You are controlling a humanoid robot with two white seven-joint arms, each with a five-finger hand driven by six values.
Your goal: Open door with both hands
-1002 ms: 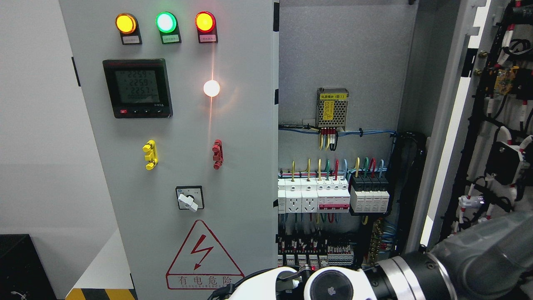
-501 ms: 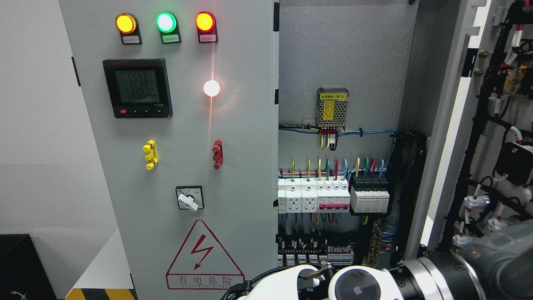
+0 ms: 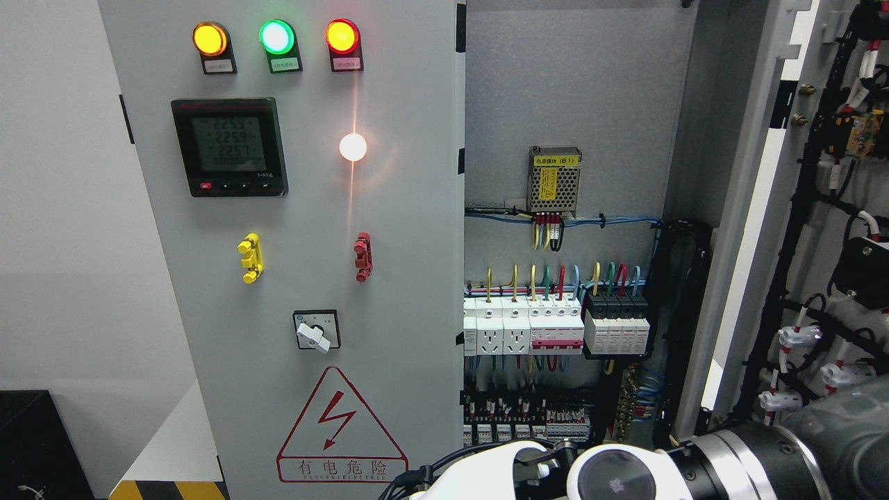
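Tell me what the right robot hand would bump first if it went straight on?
I can't tell. The right robot hand is at the picture's bottom edge; its exact direction in depth is unclear, so what it would bump first is too.

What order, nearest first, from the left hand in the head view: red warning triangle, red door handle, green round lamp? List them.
1. Red warning triangle, low, left of the left hand.
2. Red door handle, midway up.
3. Green round lamp, at the top.
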